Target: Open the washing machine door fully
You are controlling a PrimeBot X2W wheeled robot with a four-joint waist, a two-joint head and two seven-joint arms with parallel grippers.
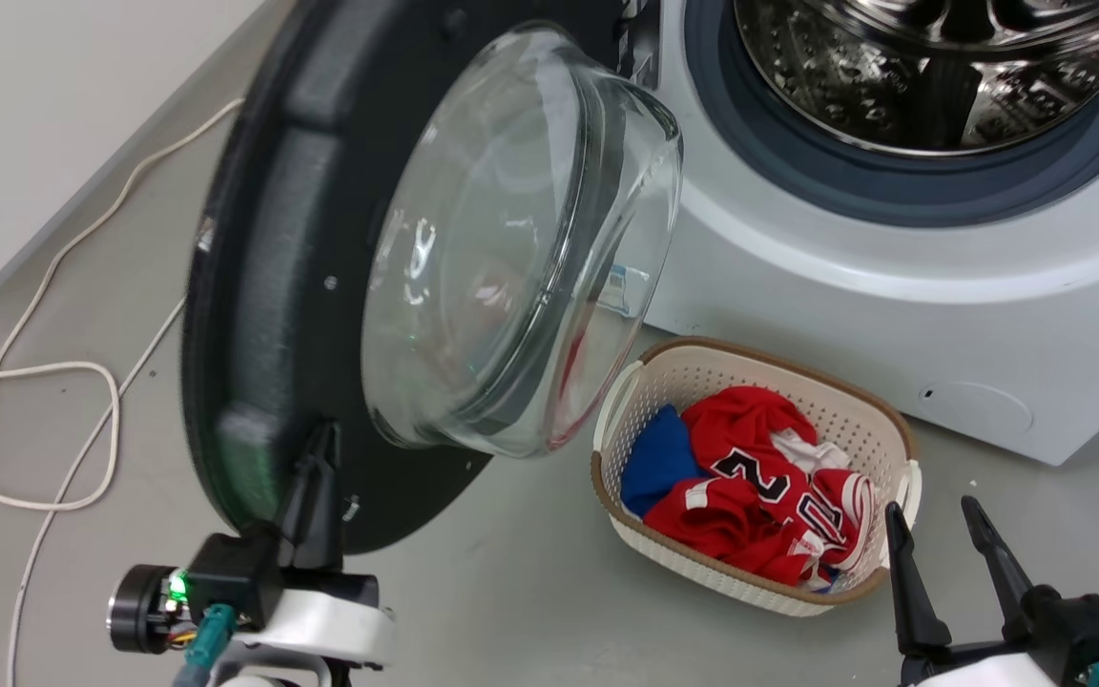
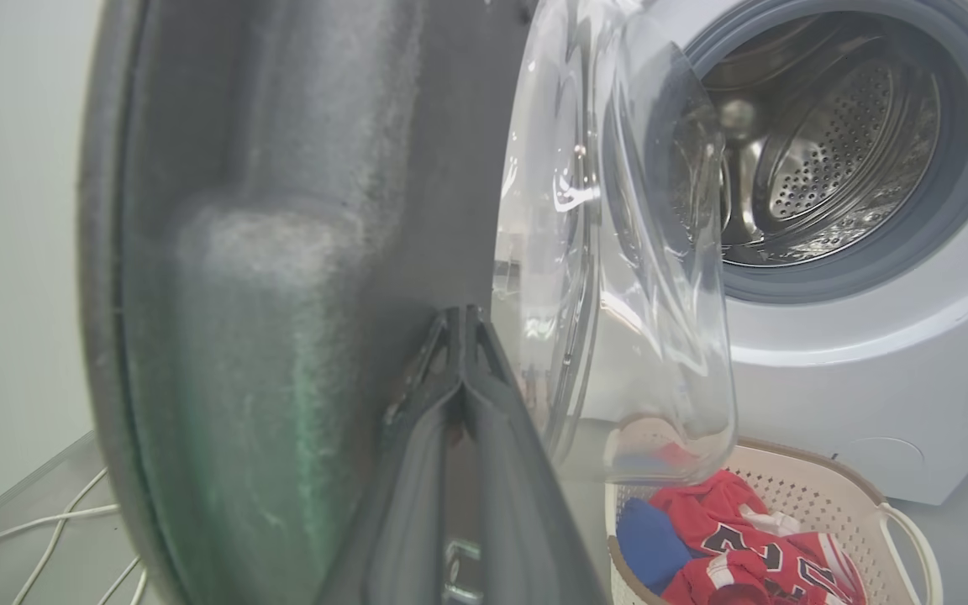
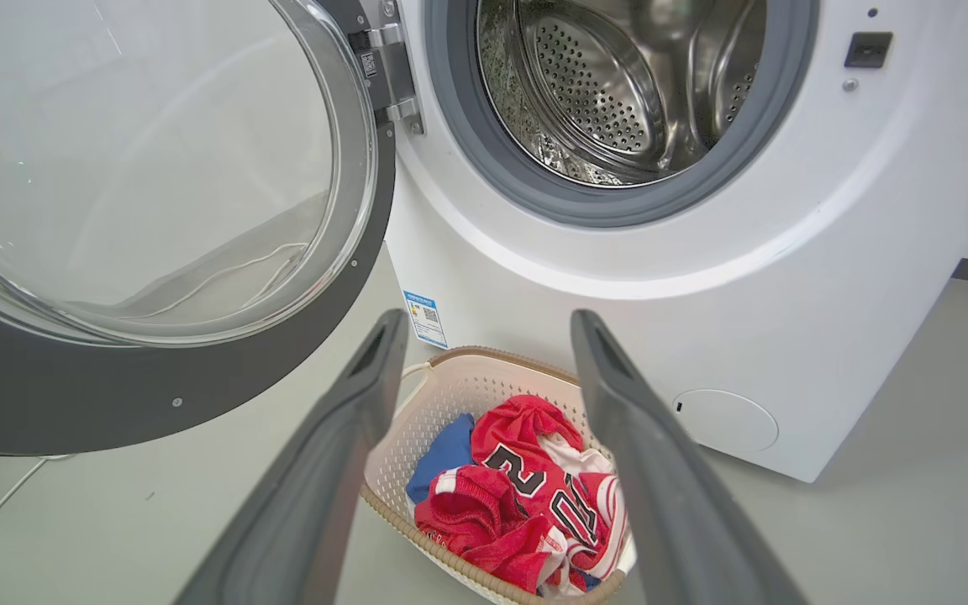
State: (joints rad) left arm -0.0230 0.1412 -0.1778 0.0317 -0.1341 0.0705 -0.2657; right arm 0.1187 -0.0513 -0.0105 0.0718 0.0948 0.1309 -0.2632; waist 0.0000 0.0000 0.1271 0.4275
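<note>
1. Our left gripper (image 1: 323,444), fingers pressed together, leans on the large round black-framed glass door (image 1: 263,286), already wide of the boxy white washing machine (image 1: 845,286).
2. Our right gripper (image 1: 931,510) idles, fingers spread; next, we judge, push further outward.

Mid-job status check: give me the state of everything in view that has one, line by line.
washing machine door: open wide, swung out to the left
drum: exposed, no laundry visible
left pincer: shut, tips at the door's inner face
right pincer: open, empty
basket: on the floor, holding red and blue clothes
cable: loose on the floor
</note>
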